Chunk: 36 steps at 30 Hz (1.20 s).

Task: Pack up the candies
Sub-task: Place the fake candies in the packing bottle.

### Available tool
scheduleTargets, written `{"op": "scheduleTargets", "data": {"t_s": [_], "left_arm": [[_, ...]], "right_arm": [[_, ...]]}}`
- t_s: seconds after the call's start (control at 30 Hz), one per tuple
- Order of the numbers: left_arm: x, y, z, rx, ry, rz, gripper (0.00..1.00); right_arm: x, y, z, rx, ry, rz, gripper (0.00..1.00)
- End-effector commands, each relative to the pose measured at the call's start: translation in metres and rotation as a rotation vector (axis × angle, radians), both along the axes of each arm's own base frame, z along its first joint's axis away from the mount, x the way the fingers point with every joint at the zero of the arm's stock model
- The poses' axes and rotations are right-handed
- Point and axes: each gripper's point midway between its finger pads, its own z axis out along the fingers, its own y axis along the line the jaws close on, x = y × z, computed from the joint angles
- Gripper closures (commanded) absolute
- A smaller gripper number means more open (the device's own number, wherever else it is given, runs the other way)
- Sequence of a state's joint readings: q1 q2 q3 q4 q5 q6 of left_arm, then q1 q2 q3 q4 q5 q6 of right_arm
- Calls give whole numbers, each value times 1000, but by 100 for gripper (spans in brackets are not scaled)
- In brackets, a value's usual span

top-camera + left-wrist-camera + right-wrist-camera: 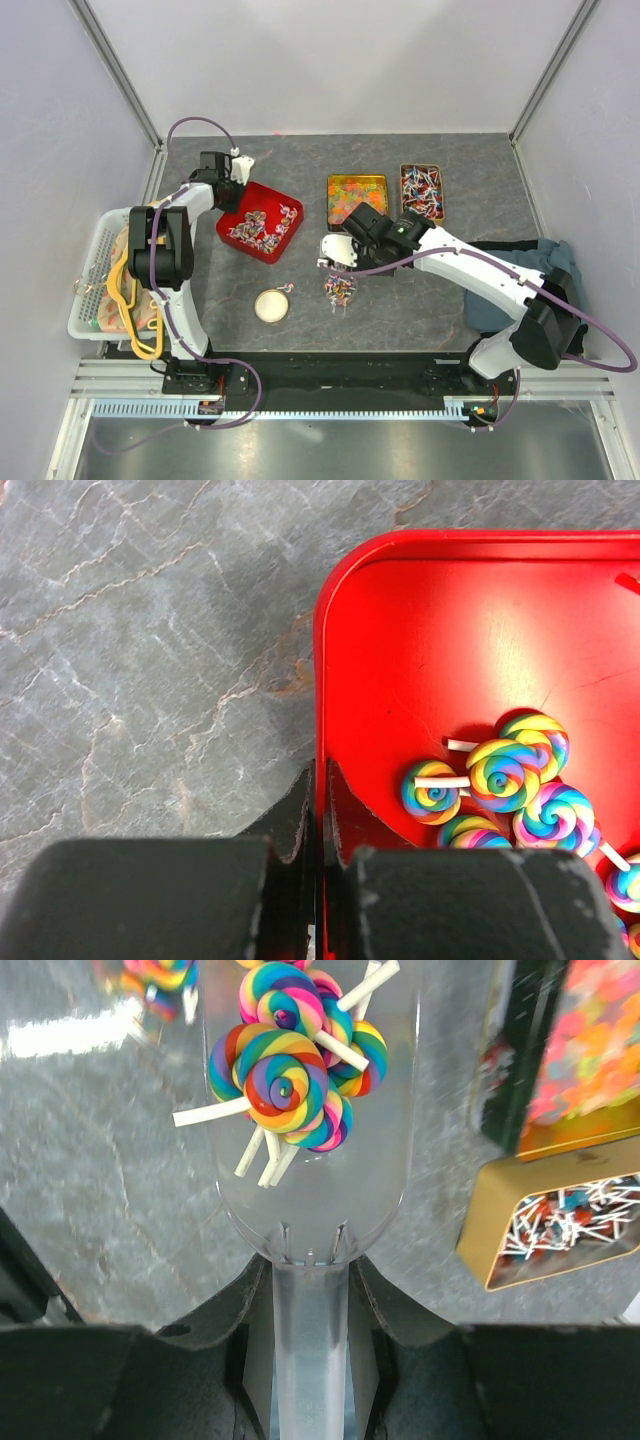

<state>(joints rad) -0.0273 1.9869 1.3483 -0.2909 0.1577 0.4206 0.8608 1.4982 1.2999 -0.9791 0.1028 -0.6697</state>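
Right wrist view: the right gripper (310,1300) is clamped on the handle of a clear scoop (320,1200), one finger on each side of the handle. The candies (285,1085), small rainbow swirl lollipops on white sticks, lie bunched in the far part of the scoop bowl, straight ahead of the fingers and clear of them.

Left wrist view: the left gripper (320,810) is closed on the rim of a red tray (450,630), with one finger outside the wall and one inside. More lollipops lie on the tray floor just to the right of the inner finger, not touching it.

Top external view: the scoop is held over the table (420,310) to the right of the red tray and on the near side of two gold tins (357,197). A small heap of lollipops (339,289) lies just on the near side of the right gripper. The left gripper holds the left wall of the red tray.
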Motion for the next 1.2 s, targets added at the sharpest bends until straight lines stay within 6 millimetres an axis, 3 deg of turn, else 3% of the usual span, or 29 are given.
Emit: {"op": "scheduleTargets", "data": {"t_s": [0.0, 0.17, 0.33, 1.17], "left_arm": [[8, -7, 19, -44, -46, -16, 98], [9, -7, 20, -49, -32, -18, 98], [7, -7, 19, -48, -24, -17, 98], [1, -11, 20, -68, -28, -31, 98]], "right_arm": [[-8, -16, 4, -35, -12, 44, 100], [-8, -39, 0, -143, -33, 65, 100], [-5, -49, 0, -224, -36, 77, 100], [8, -33, 14, -532, -149, 165, 100]]}}
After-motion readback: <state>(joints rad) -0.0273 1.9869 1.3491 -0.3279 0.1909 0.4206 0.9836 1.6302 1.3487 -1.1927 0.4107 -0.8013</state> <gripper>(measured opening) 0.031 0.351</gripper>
